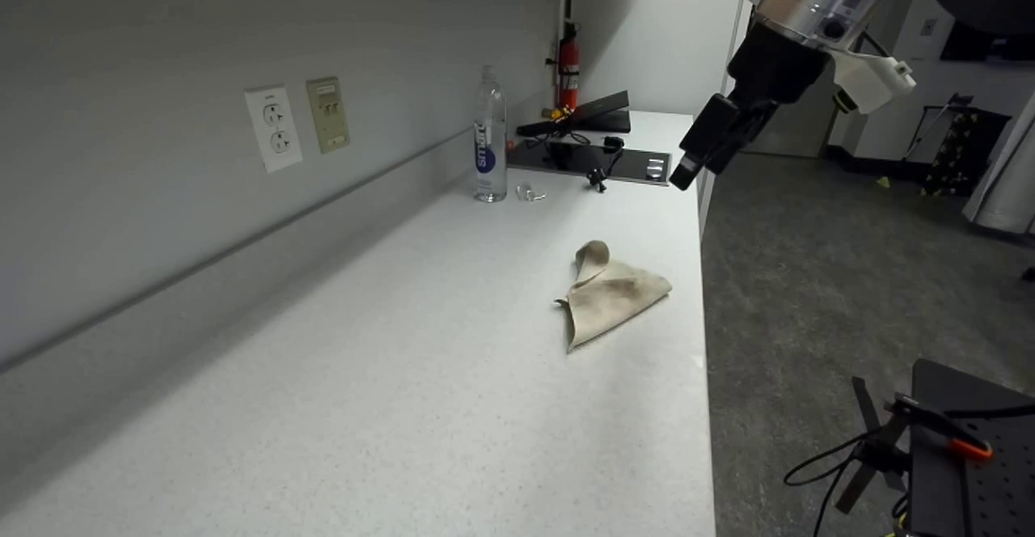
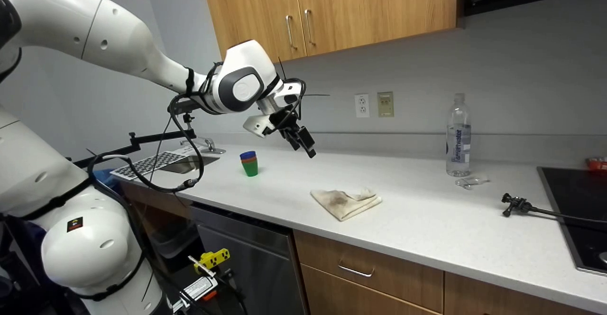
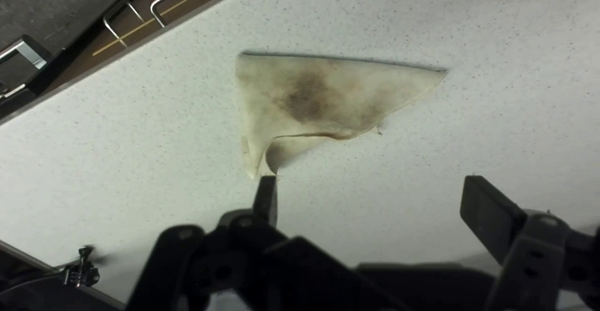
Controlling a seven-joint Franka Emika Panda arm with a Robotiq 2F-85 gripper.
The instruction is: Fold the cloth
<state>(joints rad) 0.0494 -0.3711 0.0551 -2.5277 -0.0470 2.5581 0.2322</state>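
A cream cloth with a dark brown stain lies on the white counter, in both exterior views and in the wrist view. It is partly folded over itself into a rough triangle. One corner part curls up off the counter, and a lower layer shows under it. My gripper is open and empty, its fingers wide apart. In both exterior views the gripper hangs well above the counter, tilted, apart from the cloth. In the wrist view the left fingertip overlaps the curled corner only by line of sight.
A clear water bottle and a small clear plastic piece stand near the back wall. A black mount with a cable lies beside the cooktop. Stacked cups stand near the sink. The counter's front edge runs close to the cloth.
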